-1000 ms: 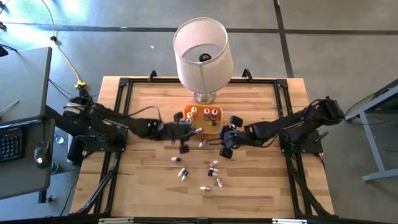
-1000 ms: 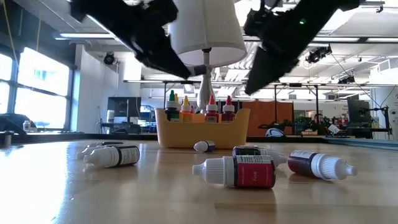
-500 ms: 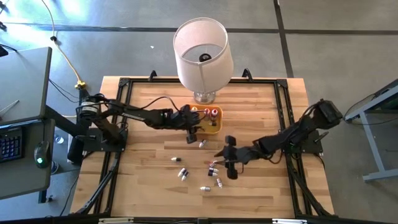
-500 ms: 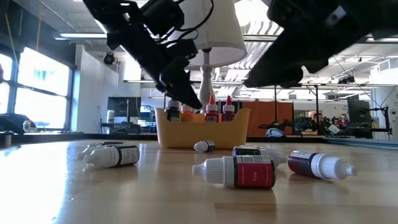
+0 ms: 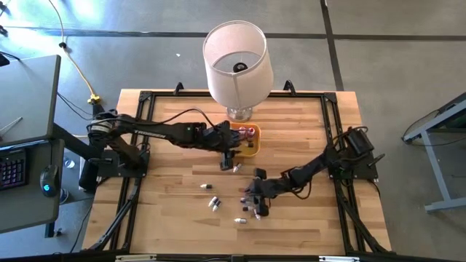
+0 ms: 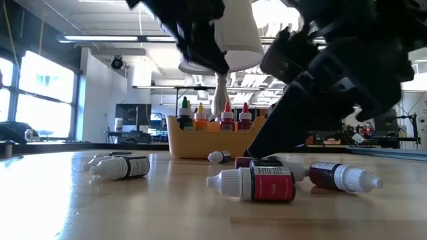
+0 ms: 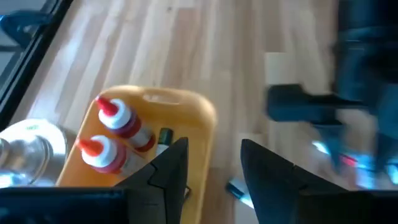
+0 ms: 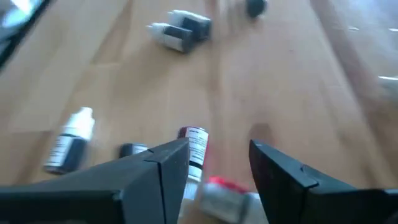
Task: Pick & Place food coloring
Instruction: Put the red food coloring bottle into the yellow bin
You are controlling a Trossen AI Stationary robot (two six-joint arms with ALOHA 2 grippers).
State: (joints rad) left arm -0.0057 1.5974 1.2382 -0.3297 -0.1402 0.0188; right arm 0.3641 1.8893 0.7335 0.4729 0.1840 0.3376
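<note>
**Almost over the red bottle**

Now my right gripper (image 8: 214, 165) is low over the loose bottles near the middle of the table (image 5: 167, 167). Its jaws are partly open and hold nothing. A red bottle (image 8: 195, 149) lies flat just ahead, between my fingers (image 8: 163, 168). Its long side runs the same way my fingers point, so they sit on either side of it. I think my right arm is the closer one for it.

My left gripper (image 5: 230, 148) hangs over the tray (image 5: 250, 149), jaws apart and empty. Some bottles already stand in there.

A second red bottle (image 8: 227, 190) by my fingers is cut off and blurry. More bottles lie around.
</note>
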